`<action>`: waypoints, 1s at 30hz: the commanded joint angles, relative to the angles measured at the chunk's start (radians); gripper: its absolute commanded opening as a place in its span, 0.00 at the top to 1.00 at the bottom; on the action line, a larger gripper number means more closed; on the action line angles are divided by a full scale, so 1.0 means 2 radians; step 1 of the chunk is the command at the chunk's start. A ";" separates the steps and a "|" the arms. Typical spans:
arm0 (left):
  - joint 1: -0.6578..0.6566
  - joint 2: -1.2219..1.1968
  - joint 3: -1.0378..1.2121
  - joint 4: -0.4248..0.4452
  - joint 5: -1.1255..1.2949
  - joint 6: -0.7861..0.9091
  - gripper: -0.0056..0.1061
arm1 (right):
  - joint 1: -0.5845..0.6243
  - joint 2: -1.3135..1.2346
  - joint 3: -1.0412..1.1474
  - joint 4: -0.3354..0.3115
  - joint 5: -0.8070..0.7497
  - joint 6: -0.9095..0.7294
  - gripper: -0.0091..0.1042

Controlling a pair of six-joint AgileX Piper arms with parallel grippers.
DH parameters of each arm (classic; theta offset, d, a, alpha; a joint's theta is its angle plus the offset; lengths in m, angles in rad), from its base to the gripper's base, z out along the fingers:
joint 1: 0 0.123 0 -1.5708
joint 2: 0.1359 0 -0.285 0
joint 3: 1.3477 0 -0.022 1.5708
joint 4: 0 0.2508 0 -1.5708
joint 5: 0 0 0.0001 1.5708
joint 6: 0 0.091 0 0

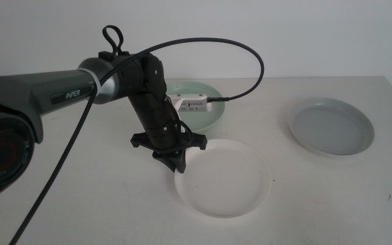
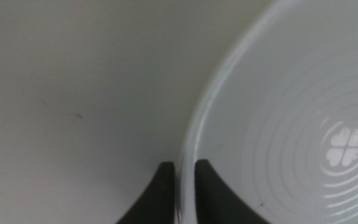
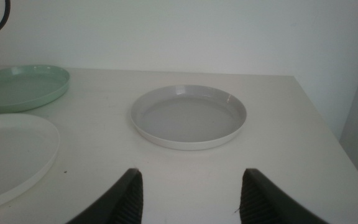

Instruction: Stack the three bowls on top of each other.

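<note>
While its two dark jaws straddle the left rim of the white bowl [image 1: 224,178], one inside the lip and one outside, the left tool [image 1: 176,162] pinches that thin edge at the middle of the counter [image 1: 101,211]; the wrist view shows the jaws drawn nearly together with only the rim [image 2: 188,155] between them. All three bowls sit apart and unstacked: the mint green bowl [image 1: 206,109] lies just behind the arm, touching nothing, and the grey-blue bowl [image 1: 332,127] rests well off to the right. The right tool [image 3: 188,186] waits raised at the counter's near side, jaws spread wide and empty, facing the grey-blue bowl [image 3: 189,116].

Judging by their look, these are stiff, smooth, glossy dishes, probably light but slippery and liable to chip if dropped. A shallow dish held by one edge will likely tip and hang from the grip, so a firm bite well over the lip seems wise. The low rim is the only sensible hold; the flat floor offers nothing to clamp.
</note>
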 commanded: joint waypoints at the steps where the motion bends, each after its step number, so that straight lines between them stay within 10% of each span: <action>1: -0.002 -0.031 -0.015 -0.014 0.009 -0.005 0.72 | -0.003 -0.013 -0.003 -0.005 -0.040 -0.003 0.56; 9: 0.016 -0.034 -0.062 -0.013 0.119 -0.005 0.02 | -0.003 -0.013 -0.003 -0.005 -0.040 -0.003 0.56; 30: 0.037 -0.068 -0.173 0.193 -0.062 -0.109 0.01 | -0.003 -0.013 -0.003 -0.005 -0.040 -0.003 0.56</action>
